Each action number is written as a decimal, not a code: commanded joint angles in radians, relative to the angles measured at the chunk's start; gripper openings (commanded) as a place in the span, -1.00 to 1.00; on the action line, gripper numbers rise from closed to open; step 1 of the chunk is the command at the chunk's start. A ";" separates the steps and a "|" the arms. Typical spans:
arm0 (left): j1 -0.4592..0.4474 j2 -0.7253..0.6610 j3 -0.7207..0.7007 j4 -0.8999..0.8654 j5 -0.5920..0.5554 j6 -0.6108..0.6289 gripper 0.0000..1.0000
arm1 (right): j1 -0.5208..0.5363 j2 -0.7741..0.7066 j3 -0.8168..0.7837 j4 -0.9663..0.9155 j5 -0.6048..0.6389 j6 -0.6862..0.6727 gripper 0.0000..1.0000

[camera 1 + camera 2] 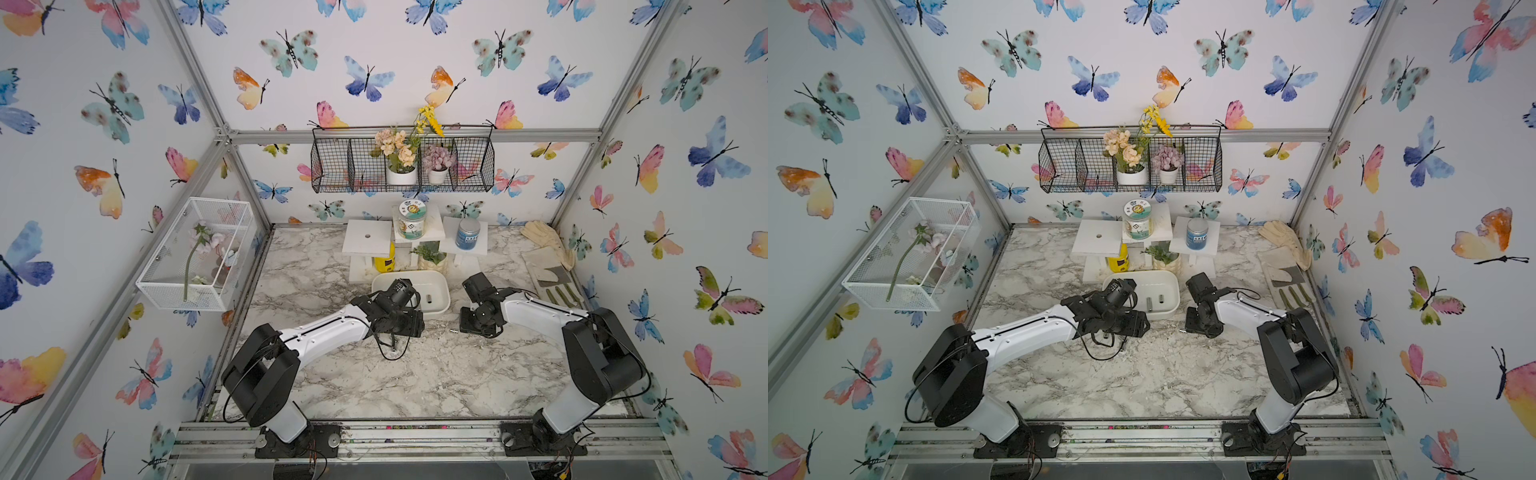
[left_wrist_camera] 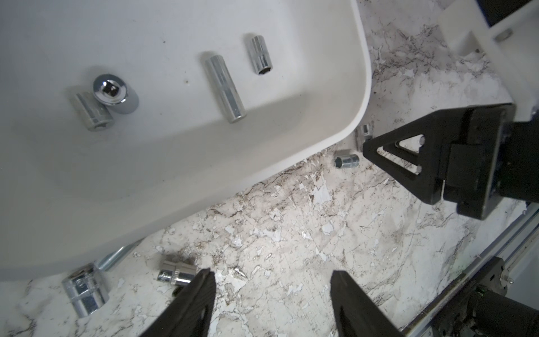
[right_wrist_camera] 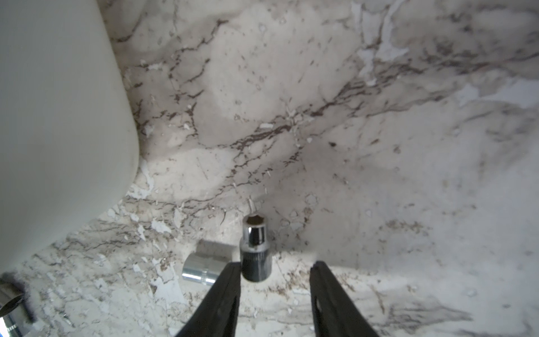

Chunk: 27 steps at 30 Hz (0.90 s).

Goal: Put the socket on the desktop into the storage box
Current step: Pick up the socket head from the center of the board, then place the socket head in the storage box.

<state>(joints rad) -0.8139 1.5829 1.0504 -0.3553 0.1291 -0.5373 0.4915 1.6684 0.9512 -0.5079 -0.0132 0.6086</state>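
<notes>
- Left gripper (image 2: pixel 272 275), bottom centre of the left wrist view: jaws apart, nothing between them. A knurled socket (image 2: pixel 178 275) lies on the desktop (image 2: pixel 291 218) against the outer side of one finger. A large socket (image 2: pixel 84 287) sits at lower left, just beside the box wall.
- Right gripper (image 3: pixel 274 268), bottom centre of the right wrist view: jaws apart, straddling a dark-based socket (image 3: pixel 256 253) on the desktop. One finger is at the socket's side; contact looks likely, but the angle does not confirm it. A clear gap shows on the other side, so nothing is clamped yet.
- A chrome socket (image 3: pixel 204 267) lies on its side just outside that same finger.
- Storage box (image 1: pixel 440 284), centre of both top views, just beyond both grippers: four sockets (image 2: pixel 224 87) lie on its floor.
- Step in hand, as judged: the right arm is picking up the dark-based socket. The task is part done, with several sockets on the desktop.
- Next move calls for bringing the jaws together squarely on the dark-based socket without pushing it into the chrome socket. It should then be lifted clear of the thick rim, carried the short way over the box and released low.
</notes>
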 commanded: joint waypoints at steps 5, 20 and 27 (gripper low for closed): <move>-0.007 -0.020 -0.005 0.001 -0.007 0.018 0.35 | -0.005 0.049 0.051 0.005 0.002 -0.005 -0.16; -0.006 -0.041 -0.020 0.002 -0.038 0.004 0.36 | -0.005 0.064 0.072 -0.003 0.005 -0.031 -0.61; 0.019 -0.064 -0.030 -0.002 -0.045 -0.008 0.37 | -0.005 0.008 0.091 -0.034 0.002 -0.036 -0.64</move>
<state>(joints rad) -0.8051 1.5566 1.0302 -0.3557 0.1139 -0.5407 0.4911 1.7161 1.0084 -0.5068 -0.0143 0.5823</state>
